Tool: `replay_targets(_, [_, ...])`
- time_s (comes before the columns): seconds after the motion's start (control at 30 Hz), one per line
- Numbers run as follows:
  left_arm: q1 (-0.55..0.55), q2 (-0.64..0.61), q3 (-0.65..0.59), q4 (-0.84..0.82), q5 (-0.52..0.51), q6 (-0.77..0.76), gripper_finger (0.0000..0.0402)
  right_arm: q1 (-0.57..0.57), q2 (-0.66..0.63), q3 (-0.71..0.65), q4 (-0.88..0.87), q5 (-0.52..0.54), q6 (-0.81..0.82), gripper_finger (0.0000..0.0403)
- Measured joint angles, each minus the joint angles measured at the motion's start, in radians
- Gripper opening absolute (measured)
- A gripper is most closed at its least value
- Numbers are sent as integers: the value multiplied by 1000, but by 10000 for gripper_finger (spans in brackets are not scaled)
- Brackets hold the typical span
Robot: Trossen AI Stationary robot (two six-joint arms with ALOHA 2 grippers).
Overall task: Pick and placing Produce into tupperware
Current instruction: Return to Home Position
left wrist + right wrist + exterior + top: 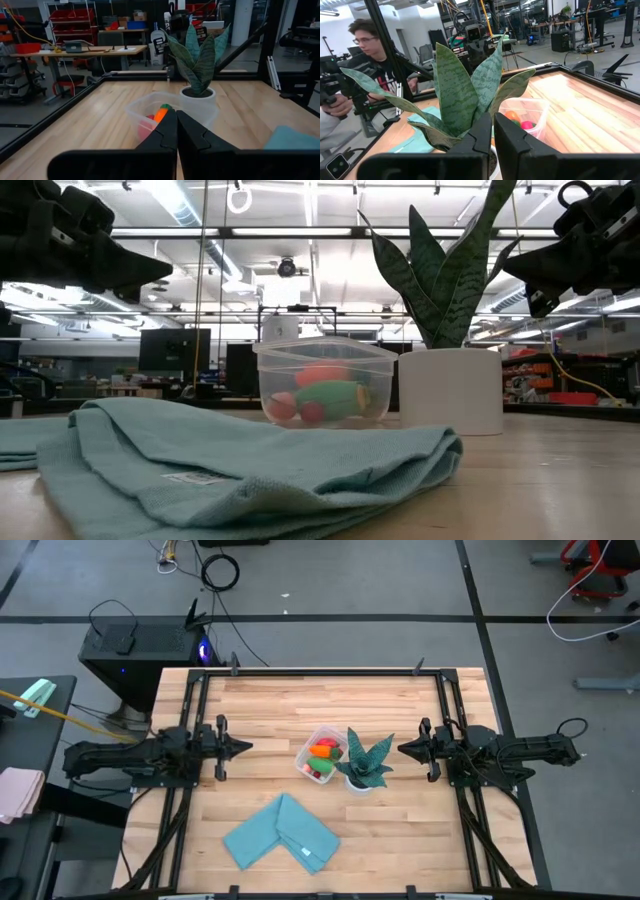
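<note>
The clear tupperware (320, 753) sits at the table's middle and holds the produce: an orange piece (322, 749), a green oval (330, 396) and small red pieces (312, 412). It also shows in the left wrist view (150, 112) and the right wrist view (526, 116). My left gripper (246, 748) hovers shut above the table, left of the box, holding nothing. My right gripper (402, 749) hovers shut to the right, just past the potted plant, also holding nothing.
A spiky teal-leaved plant in a white pot (363, 766) stands against the box's right side. A folded teal cloth (281, 833) lies near the table's near edge. A person (365, 47) sits beyond the table's near edge. Bare wood stretches toward the far edge.
</note>
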Motion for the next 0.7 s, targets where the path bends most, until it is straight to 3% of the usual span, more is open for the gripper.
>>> replay_targets(0.33, [0, -84, 0, -96, 2, -2, 3, 0, 0, 0, 0, 0, 0, 25])
replay_targets(0.7, [0, -89, 0, -111, 5, 19, 5, 0, 0, 0, 0, 0, 0, 25])
